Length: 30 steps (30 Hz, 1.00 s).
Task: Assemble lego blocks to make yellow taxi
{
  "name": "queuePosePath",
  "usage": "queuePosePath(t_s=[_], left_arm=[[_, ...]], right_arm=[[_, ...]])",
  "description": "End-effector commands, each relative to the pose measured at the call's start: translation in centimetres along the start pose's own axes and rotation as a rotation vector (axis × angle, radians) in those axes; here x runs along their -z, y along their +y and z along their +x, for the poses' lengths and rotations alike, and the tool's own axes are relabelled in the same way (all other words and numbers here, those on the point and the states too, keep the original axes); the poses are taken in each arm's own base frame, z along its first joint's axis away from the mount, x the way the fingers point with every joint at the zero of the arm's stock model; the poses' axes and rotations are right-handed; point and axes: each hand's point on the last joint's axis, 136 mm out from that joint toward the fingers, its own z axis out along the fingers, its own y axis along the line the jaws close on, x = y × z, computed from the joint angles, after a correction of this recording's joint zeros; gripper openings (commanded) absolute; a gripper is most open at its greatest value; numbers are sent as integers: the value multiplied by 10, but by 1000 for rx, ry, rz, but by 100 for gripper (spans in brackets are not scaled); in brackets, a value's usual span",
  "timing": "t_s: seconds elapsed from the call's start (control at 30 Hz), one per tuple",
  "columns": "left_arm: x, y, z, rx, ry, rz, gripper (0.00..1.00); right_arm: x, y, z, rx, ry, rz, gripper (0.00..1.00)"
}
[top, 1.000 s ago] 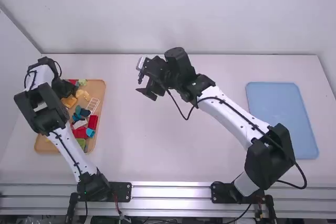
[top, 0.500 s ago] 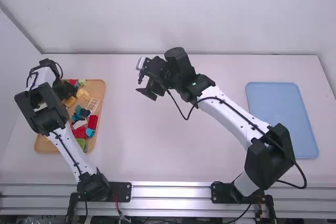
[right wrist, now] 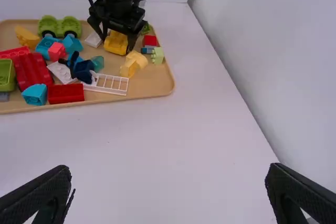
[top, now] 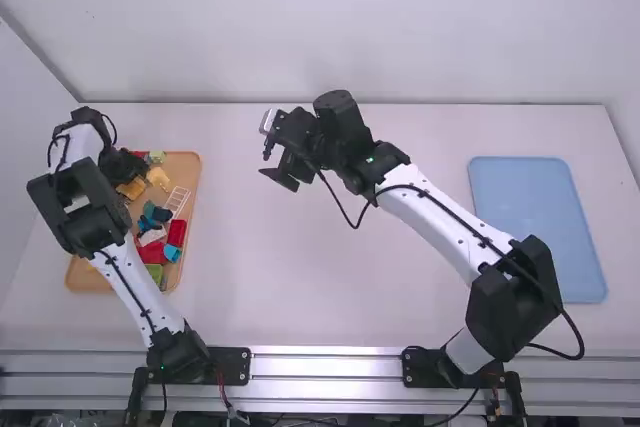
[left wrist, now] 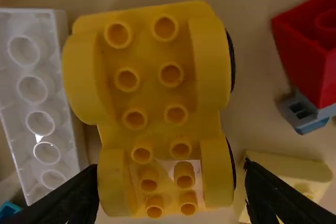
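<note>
Tray (right wrist: 156,85) holds yel car base (left wrist: 157,93) beside wht brick (left wrist: 39,98), plus misc blks (right wrist: 65,93).

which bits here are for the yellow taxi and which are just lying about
For the taxi, judging by colour:
yellow wheeled base, between the left gripper's fingers
pale yellow blocks, probably

Just lying about, as far as I can tell:
green wheeled base
long red brick
dark blue piece
</note>
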Motion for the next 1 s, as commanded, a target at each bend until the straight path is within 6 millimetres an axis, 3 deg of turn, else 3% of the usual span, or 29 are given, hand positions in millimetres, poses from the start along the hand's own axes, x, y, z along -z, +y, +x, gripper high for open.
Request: queuePosePath(t_s=[0.0,0.17,0.33,0.57,0.63,0.7,0.77,0.83,0.87,0.93,0.97], left_arm=[[-1,2,-2,6,1,0,72],[-11,2,1,34,-2,5,77],[-17,0,-1,59,-19,13,74],[-17,1,-11,62,-63,10,61],[-17,-1,-11,38,-66,9,48],[-15,-1,-13,19,-71,11,47],[-1,0,-15,-30,-78,9,40],[27,1,-14,-61,-86,11,31],[35,2,-13,-62,-89,13,31],[72,4,-13,-79,-135,21,29],[77,5,-13,-82,-143,18,29]], right_arm=[[-1,2,4,-5,6,-8,99],[-2,2,5,-4,5,-8,98],[-2,3,6,-6,10,-11,99],[1,-3,10,-15,14,0,99],[2,-7,12,-22,16,10,98],[3,-9,12,-23,17,14,98],[6,-15,15,-27,18,24,99],[8,-20,17,-31,20,34,99],[8,-20,17,-32,20,36,99],[9,-20,18,-35,18,29,98],[9,-20,18,-36,17,26,99]])
